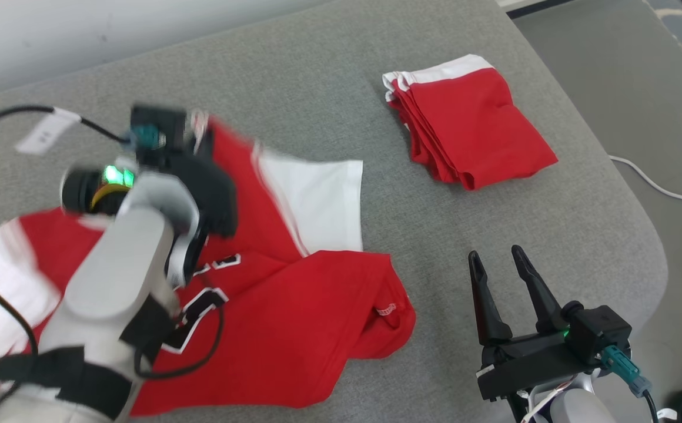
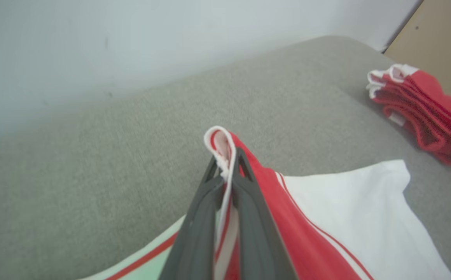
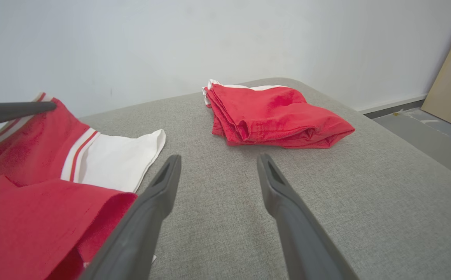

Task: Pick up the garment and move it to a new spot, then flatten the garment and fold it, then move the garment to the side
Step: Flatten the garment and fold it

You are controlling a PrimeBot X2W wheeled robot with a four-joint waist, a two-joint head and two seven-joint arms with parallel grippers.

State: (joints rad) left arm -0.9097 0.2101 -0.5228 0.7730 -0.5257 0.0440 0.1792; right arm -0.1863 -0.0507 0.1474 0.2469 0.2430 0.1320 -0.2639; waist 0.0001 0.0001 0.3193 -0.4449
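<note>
A red garment [image 1: 294,317] with white sleeves and black lettering lies crumpled across the left of the grey padded table [image 1: 329,70]. My left gripper [image 2: 227,157] is shut on its white-trimmed edge and holds that edge lifted above the table; the white sleeve [image 2: 350,210] drapes to its right. In the head view the left arm [image 1: 135,247] covers the garment's middle. My right gripper [image 1: 497,258] stands open over bare table to the right of the garment [image 3: 35,202], with nothing between its fingers [image 3: 159,190].
A folded stack of red and white garments [image 1: 470,123] lies at the table's far right, also ahead of the right gripper [image 3: 272,114]. The table's rounded right edge drops to a grey floor with a white cable [image 1: 658,188]. A white wall backs the table.
</note>
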